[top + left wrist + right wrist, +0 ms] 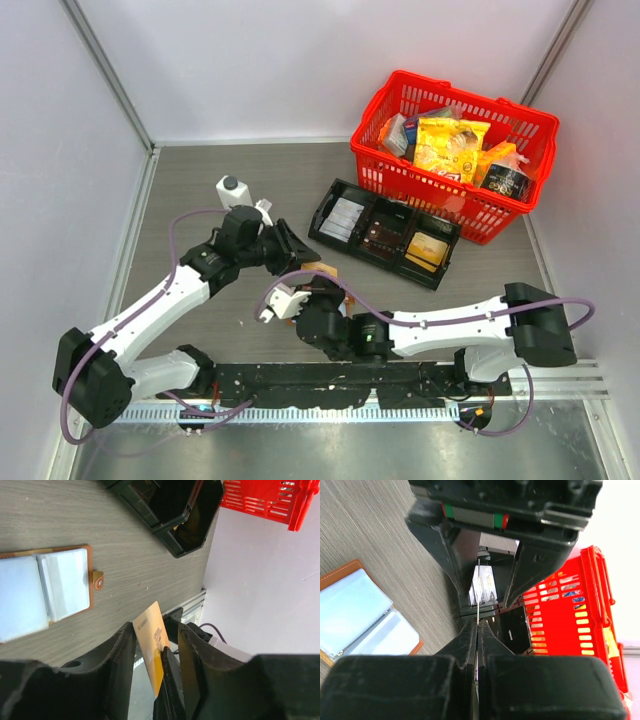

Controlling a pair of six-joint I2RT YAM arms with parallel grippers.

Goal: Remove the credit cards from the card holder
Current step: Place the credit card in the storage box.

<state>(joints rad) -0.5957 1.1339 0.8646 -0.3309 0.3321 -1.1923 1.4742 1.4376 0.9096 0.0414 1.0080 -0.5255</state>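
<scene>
Orange card, thin and stiff-looking, stands on edge in the air between the arms. Right gripper pinches its lower edge, jaws closed flat on it. Left gripper straddles the free part, fingers apart with a gap on each side; no clamp yet. Card holder lies open on the table beside them, pale pockets up.

Judgement: light, glossy, slippery on its faces; it may flex slightly. Grip across the flat faces, well in from the edge, since a corner pinch could let it pivot.
</scene>
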